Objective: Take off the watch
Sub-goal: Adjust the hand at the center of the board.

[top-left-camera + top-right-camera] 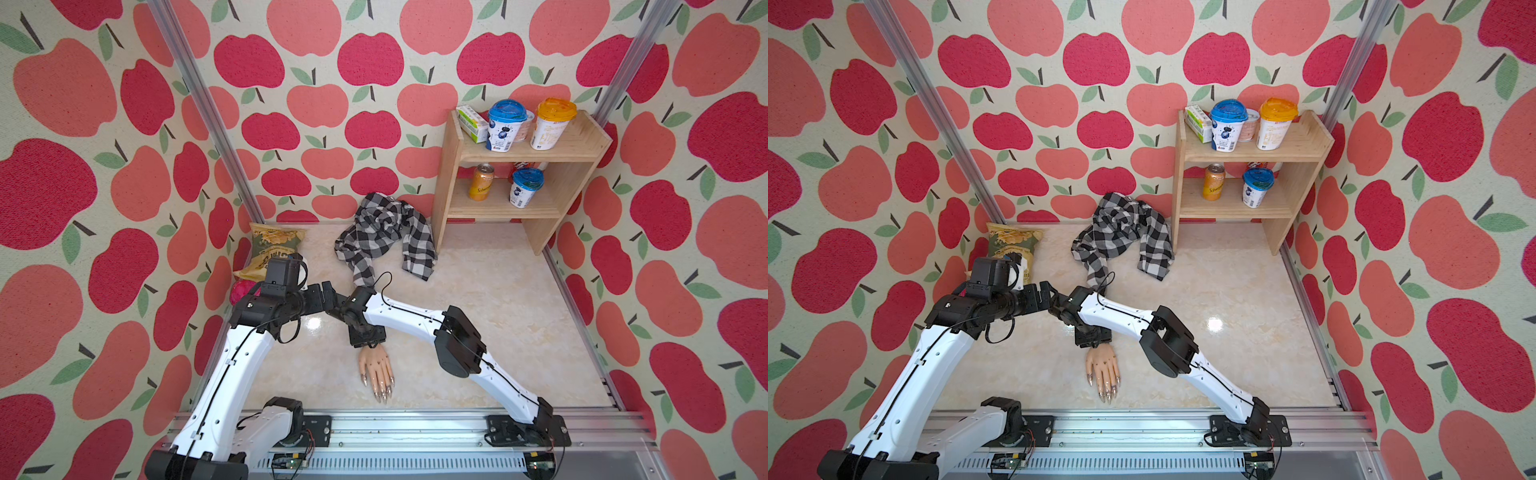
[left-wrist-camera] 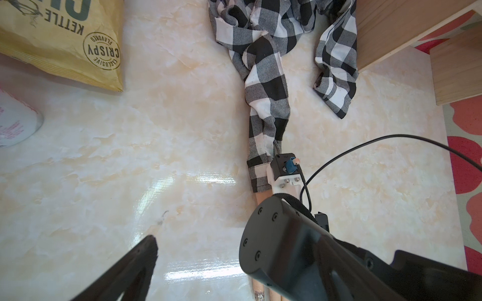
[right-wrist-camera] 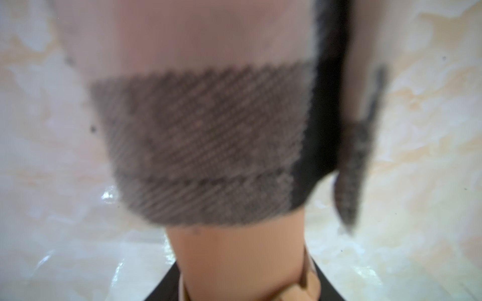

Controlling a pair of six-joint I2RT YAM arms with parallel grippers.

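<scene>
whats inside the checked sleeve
A mannequin arm: its bare wrist pokes from the cuff and the hand lies beyond. How far the arm runs up the sleeve is covered.

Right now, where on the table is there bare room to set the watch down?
The widest bare patch of table lies between the right arm, the shelf and the checked shirt. A smaller one sits between the chip bag and the shirt. It's crowded around the mannequin hand, where the left arm meets the right.
</scene>
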